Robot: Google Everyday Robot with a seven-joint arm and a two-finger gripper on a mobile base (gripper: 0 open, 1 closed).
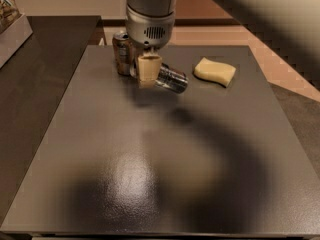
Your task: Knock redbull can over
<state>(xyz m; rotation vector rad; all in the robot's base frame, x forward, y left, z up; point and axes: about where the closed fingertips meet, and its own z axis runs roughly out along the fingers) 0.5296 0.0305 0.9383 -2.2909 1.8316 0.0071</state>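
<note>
The redbull can [171, 79], slim and silver-grey, is held sideways above the dark table [150, 174] at the far middle, its shiny end pointing right. My gripper [149, 72] hangs straight down from the arm and holds the can's left end, covering part of it. A brown-orange can [121, 52] stands upright just behind and to the left of the gripper.
A pale yellow sponge [215, 71] lies to the right of the silver can near the table's far right. A box [11, 21] stands on the counter at the far left. The table's right edge borders a lighter floor.
</note>
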